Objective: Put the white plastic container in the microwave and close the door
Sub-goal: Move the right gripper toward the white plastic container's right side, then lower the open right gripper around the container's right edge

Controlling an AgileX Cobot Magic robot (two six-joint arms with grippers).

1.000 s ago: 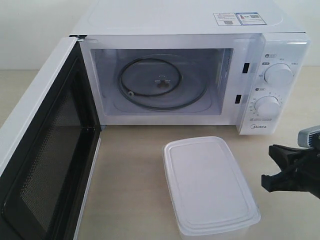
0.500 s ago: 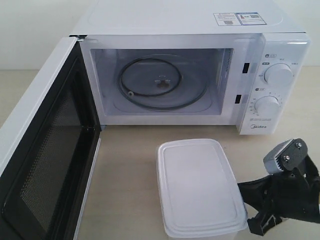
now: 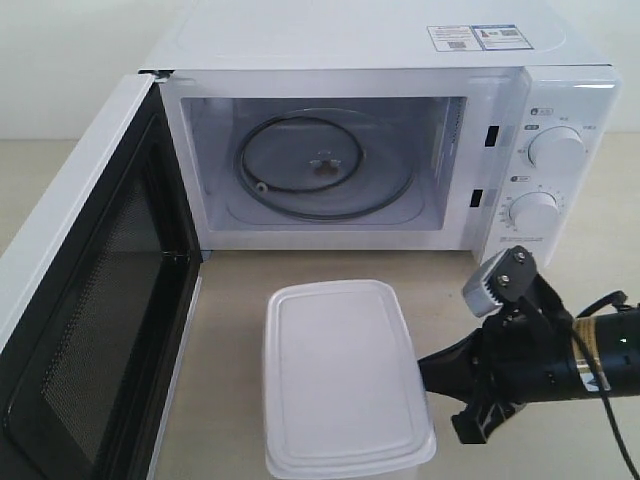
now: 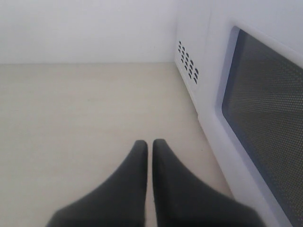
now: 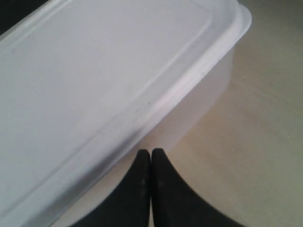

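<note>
The right claw (image 5: 150, 152), clenched on nothing, rests its tips against the long side of the white plastic container (image 3: 340, 380) on the surface (image 3: 250, 300).

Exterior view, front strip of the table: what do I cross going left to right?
the door, swung open → the white plastic container → right gripper, its tip at the container's side

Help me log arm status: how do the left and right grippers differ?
The right gripper touches the side of the white plastic container; the left gripper touches nothing. The right gripper sits in front of the microwave, the left gripper outside the open door. Both are black and shut.
</note>
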